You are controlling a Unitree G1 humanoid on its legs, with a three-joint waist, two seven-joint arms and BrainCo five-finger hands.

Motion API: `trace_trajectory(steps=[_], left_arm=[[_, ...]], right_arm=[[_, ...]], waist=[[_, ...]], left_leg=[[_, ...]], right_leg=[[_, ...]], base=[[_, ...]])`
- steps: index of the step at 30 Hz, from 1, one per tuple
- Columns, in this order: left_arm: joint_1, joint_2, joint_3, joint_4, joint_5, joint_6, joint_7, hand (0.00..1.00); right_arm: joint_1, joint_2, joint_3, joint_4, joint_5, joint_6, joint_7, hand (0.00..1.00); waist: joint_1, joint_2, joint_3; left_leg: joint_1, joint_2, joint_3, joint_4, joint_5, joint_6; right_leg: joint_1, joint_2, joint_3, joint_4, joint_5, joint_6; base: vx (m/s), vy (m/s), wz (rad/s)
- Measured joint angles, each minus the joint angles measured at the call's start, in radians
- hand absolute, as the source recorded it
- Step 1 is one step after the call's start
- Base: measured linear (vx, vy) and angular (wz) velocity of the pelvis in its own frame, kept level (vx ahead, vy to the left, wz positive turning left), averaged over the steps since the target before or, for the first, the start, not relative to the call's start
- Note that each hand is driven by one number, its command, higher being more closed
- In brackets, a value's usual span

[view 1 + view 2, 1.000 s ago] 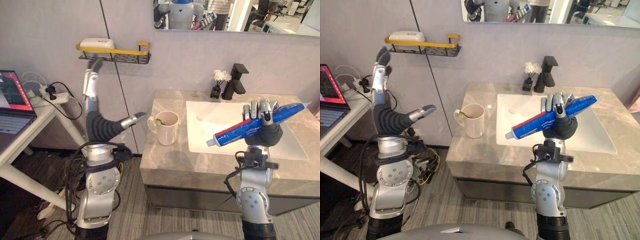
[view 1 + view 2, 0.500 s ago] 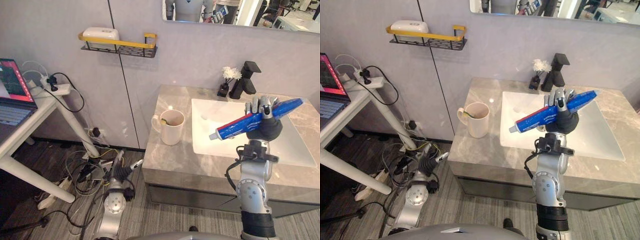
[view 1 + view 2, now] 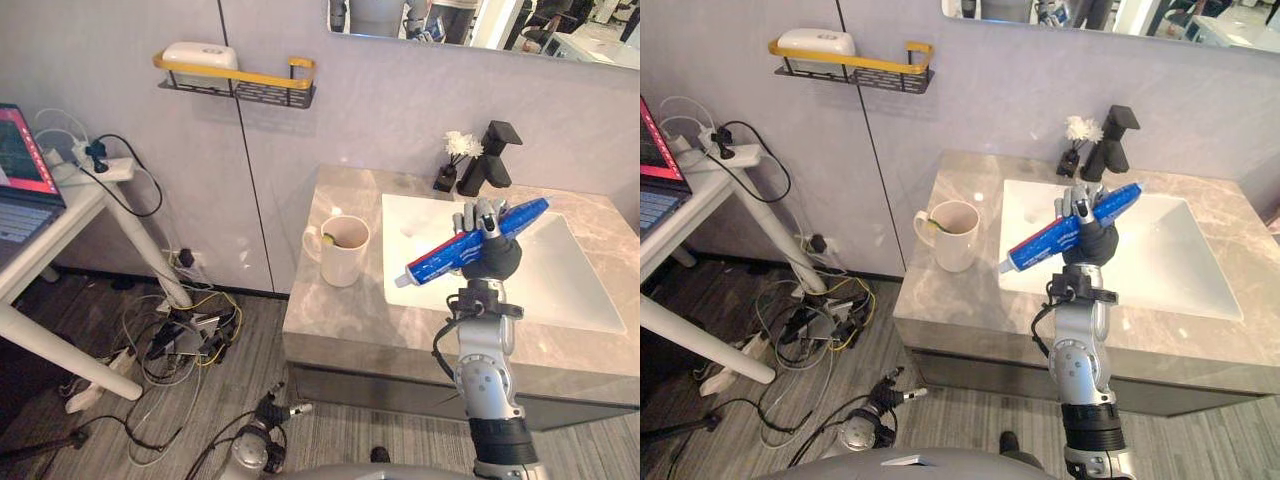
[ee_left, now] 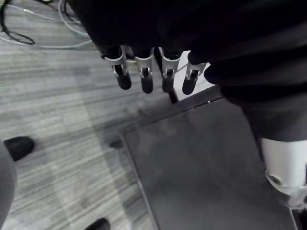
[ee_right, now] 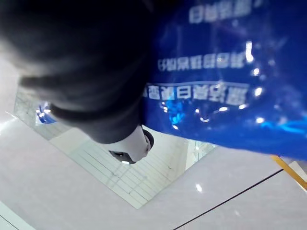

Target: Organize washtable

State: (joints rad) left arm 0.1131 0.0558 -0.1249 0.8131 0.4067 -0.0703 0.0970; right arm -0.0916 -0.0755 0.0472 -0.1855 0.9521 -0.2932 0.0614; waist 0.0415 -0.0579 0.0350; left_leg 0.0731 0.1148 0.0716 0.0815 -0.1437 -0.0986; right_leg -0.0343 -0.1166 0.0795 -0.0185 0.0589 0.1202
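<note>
Down low, the left hand (image 4: 146, 82) hangs over the grey striped floor (image 4: 57, 143). Its fingers are straight and loose, and they hold nothing.

Higher up, the right hand (image 3: 497, 260) is raised in front of the tabletop (image 3: 340, 312). Its fingers (image 3: 478, 216) are curled tight round a blue toothpaste tube (image 3: 455, 250). The tube is up in the air over the near left part of the white sink (image 3: 570, 290). It is tilted. Its white cap end is lower and points toward the cup (image 3: 340, 255). Its flat end is higher. The tube has a red stripe and white writing on it.

The tabletop is grey stone with pale marks. The cream cup stands on it, just beside the sink, with something small and yellowish inside.

At the back of the sink stand a black tap (image 3: 492, 160) and a small dark vase of white flowers (image 3: 455, 158).

On the grey wall hangs a black shelf (image 3: 262, 92) with a yellow rail. A white box (image 3: 203, 55) lies on it. A mirror (image 3: 500, 28) hangs above the sink.

Off to the left are a white desk (image 3: 45, 235), a laptop (image 3: 18, 170) and a tangle of wires (image 3: 185, 335) on the floor.
</note>
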Motion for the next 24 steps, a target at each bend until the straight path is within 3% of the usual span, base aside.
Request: trace_trajectory(steps=[24], left_arm=[[-0.037, 0.004, 0.039, 0.1, 0.011, 0.018, 0.003, 0.0]], right_arm=[[-0.147, -0.047, 0.042, 0.068, -0.08, 0.036, -0.015, 1.0]], waist=[[0.007, -0.002, -0.001]], left_leg=[[-0.028, 0.0, -0.012, 0.007, 0.0, 0.0]], right_leg=[[-0.02, 0.0, -0.008, 0.005, 0.0, 0.0]], base=[[0.0, 0.0, 0.0]])
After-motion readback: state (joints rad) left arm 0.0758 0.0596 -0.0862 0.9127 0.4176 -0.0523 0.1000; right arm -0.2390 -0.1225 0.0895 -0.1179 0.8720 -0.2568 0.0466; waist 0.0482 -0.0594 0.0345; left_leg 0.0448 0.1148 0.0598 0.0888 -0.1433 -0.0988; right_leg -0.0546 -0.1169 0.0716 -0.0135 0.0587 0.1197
